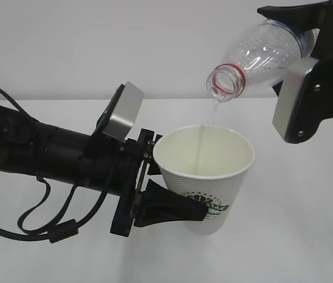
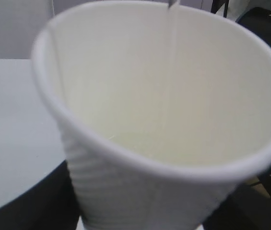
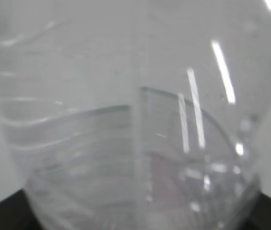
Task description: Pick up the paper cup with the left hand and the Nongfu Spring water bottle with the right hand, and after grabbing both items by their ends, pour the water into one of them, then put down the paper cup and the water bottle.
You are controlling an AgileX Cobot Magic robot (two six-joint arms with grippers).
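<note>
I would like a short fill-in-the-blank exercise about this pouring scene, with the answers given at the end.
1. The left hand holds the paper cup by its ____ part.
2. The Nongfu Spring water bottle, held by the right hand, has its mouth tilted ____.
3. A thin stream of water falls into the ____.
4. The neck ring of the bottle is ____ in colour.

Answers: lower; downward; cup; red

The left arm reaches in from the left, lying almost flat, and its gripper (image 1: pixel 175 203) squeezes the paper cup (image 1: pixel 204 177) low on its side. The right gripper (image 1: pixel 307 35) is up high at the top right, holding the tipped water bottle (image 1: pixel 260 56) near its bottom end.
</note>
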